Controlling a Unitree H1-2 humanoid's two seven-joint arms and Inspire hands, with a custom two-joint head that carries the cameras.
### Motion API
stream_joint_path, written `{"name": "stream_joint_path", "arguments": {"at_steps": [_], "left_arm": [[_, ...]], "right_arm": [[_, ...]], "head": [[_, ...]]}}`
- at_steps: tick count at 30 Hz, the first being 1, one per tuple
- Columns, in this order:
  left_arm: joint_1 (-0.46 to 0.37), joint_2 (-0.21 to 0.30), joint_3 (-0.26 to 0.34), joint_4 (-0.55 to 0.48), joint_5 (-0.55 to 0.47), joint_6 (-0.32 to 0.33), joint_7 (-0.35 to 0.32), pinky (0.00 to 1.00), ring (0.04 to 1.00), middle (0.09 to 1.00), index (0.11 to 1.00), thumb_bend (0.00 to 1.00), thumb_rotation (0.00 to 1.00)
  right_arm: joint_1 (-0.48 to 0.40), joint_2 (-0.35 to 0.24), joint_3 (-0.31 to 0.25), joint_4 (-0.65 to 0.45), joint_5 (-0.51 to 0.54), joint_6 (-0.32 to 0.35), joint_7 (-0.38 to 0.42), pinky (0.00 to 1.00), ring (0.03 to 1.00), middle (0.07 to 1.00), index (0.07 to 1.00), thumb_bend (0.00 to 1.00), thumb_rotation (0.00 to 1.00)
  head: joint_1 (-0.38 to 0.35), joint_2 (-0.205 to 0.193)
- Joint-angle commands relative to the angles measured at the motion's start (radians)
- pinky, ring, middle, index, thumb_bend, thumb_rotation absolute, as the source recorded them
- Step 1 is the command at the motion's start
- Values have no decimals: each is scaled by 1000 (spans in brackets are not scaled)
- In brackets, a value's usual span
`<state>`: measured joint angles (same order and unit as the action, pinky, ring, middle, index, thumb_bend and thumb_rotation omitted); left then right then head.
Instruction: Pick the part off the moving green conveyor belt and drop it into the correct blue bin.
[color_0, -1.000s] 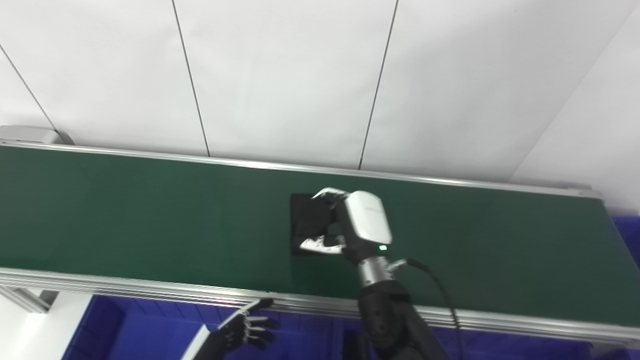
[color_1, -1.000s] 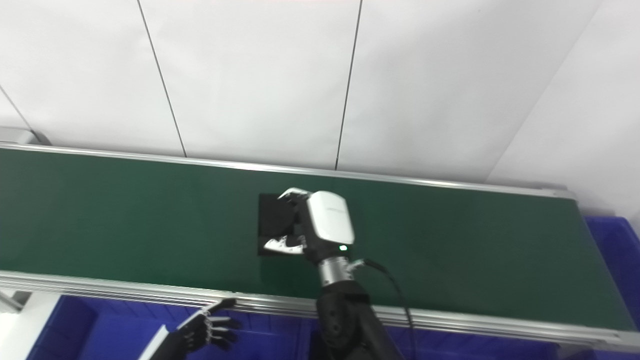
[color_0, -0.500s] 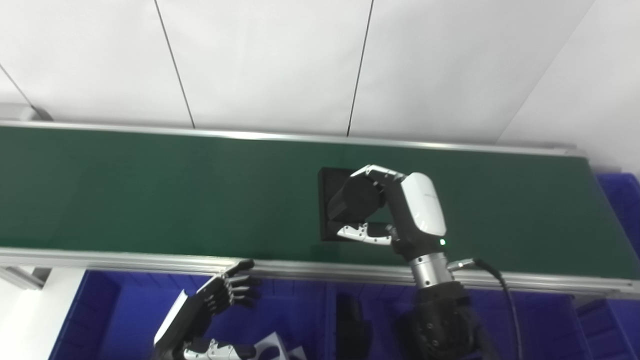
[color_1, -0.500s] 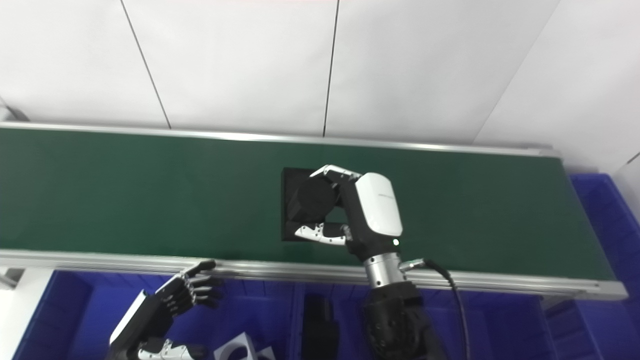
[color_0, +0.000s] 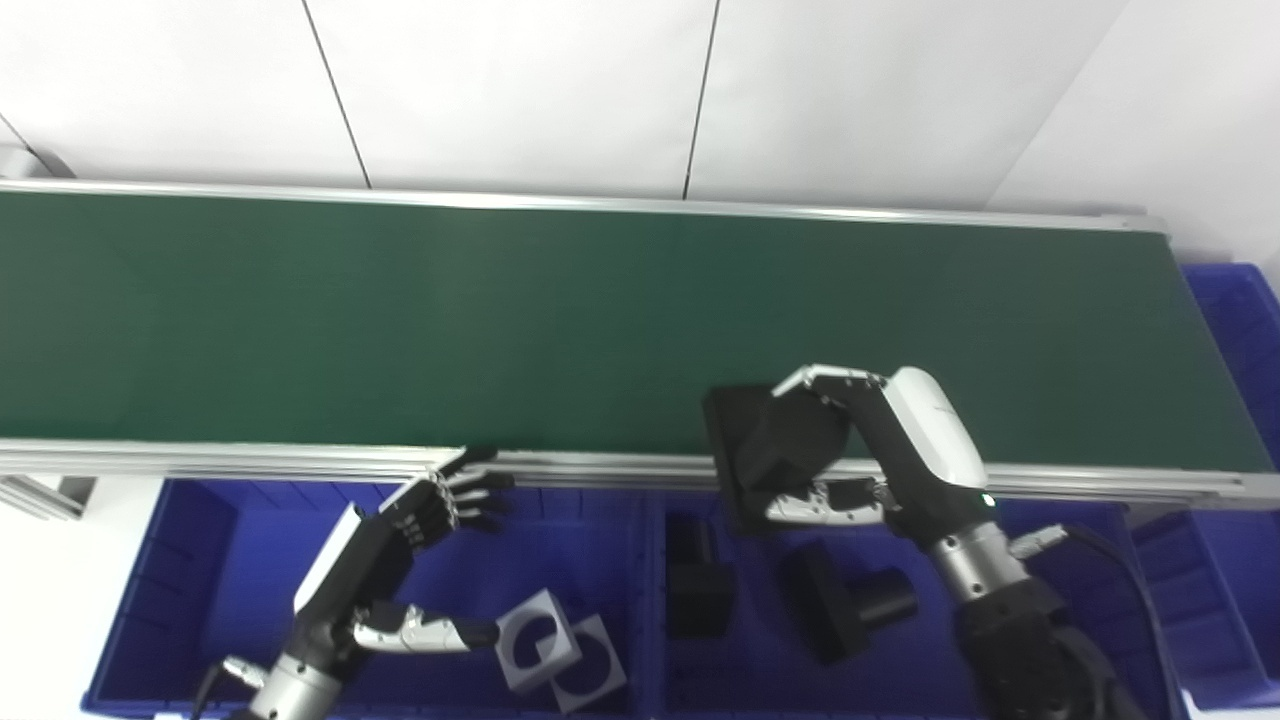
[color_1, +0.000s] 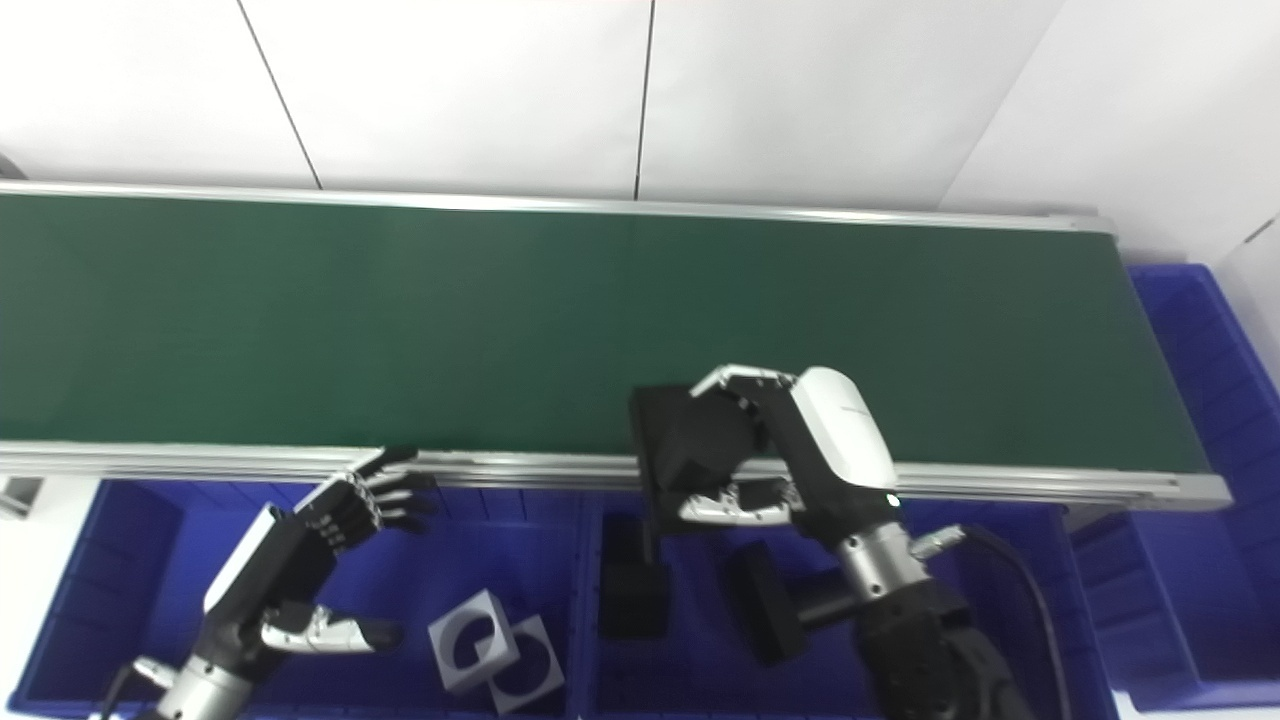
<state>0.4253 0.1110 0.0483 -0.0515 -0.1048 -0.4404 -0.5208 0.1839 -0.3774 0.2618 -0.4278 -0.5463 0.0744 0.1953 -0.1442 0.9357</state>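
Note:
My right hand (color_0: 880, 450) is shut on a black part (color_0: 745, 450), a square plate with a round boss, and holds it over the near rail of the green conveyor belt (color_0: 400, 310), above the middle blue bin (color_0: 760, 640). That bin holds other black parts (color_0: 840, 600). My left hand (color_0: 390, 540) is open and empty over the left blue bin (color_0: 220, 560), which holds two grey square parts (color_0: 550, 650). In the right eye view the held part (color_1: 670, 445) and the right hand (color_1: 800, 450) show the same.
A further blue bin (color_0: 1235, 320) stands at the belt's right end. The belt's aluminium rails (color_0: 250, 458) run along the front and back. A white panelled wall stands behind. A cable (color_0: 1110, 550) trails from my right wrist.
My right hand has lifted the black part off the belt and carried it toward me, over the near rail and the middle bin. The camera has tilted down, showing the bins.

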Motion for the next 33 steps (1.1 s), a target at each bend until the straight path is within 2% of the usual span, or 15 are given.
{"name": "stream_joint_path", "arguments": {"at_steps": [1, 6, 9, 14, 18, 20, 22, 24, 25, 27, 28, 30, 33], "left_arm": [[-8, 12, 4, -30, 0, -29, -3, 640, 714, 783, 869, 866, 300], [-8, 22, 5, -33, -16, -29, -5, 643, 717, 784, 873, 864, 281], [-6, 31, 3, -40, -12, -29, -1, 643, 719, 785, 874, 861, 280], [-5, 39, 7, -39, -22, -29, -4, 646, 720, 785, 874, 861, 272], [-3, 43, 6, -45, -22, -29, 0, 644, 719, 786, 872, 861, 267], [-1, 44, 5, -50, -20, -29, 3, 646, 721, 786, 872, 861, 269], [1, 45, 6, -52, -20, -29, 4, 644, 720, 783, 871, 864, 269], [2, 45, 7, -53, -22, -29, 4, 645, 720, 783, 872, 865, 273], [3, 45, 7, -53, -24, -29, 3, 645, 720, 783, 873, 865, 267], [3, 46, 8, -52, -27, -29, 1, 645, 720, 783, 874, 866, 264], [3, 47, 7, -52, -28, -29, 0, 648, 722, 785, 876, 863, 263], [4, 47, 7, -53, -27, -29, 0, 648, 722, 787, 876, 862, 272], [7, 46, 8, -55, -26, -29, 3, 651, 721, 786, 876, 867, 277]], "right_arm": [[-10, -34, -8, -43, 20, -49, 30, 322, 388, 454, 488, 506, 127], [7, -104, -7, -23, 8, -40, 99, 357, 417, 483, 487, 509, 129], [11, -124, -3, -5, -3, -40, 123, 361, 420, 488, 487, 510, 126], [7, -138, 12, 22, -76, -16, 158, 407, 457, 513, 489, 511, 130], [-5, -126, 28, 70, -150, -13, 163, 428, 481, 529, 489, 512, 132], [-13, -118, 39, 96, -176, 1, 180, 466, 523, 553, 489, 512, 133], [-19, -108, 49, 115, -191, 24, 208, 556, 582, 584, 491, 514, 136], [-26, -98, 60, 129, -204, 53, 243, 641, 652, 640, 494, 515, 142], [-29, -94, 65, 133, -212, 67, 260, 704, 714, 697, 496, 515, 150], [-30, -90, 71, 131, -225, 87, 282, 730, 740, 722, 496, 515, 153], [-29, -86, 72, 130, -232, 93, 286, 741, 762, 745, 609, 606, 232], [-25, -79, 72, 120, -241, 107, 298, 760, 810, 802, 741, 714, 374], [-12, -74, 67, 91, -240, 114, 303, 796, 852, 846, 812, 775, 487]], "head": [[-6, 7], [-15, 17], [-21, 22], [-30, 25], [-29, 27], [-28, 27], [-28, 28], [-31, 29], [-31, 29], [-30, 30], [-30, 30], [-30, 31], [-30, 31]]}}
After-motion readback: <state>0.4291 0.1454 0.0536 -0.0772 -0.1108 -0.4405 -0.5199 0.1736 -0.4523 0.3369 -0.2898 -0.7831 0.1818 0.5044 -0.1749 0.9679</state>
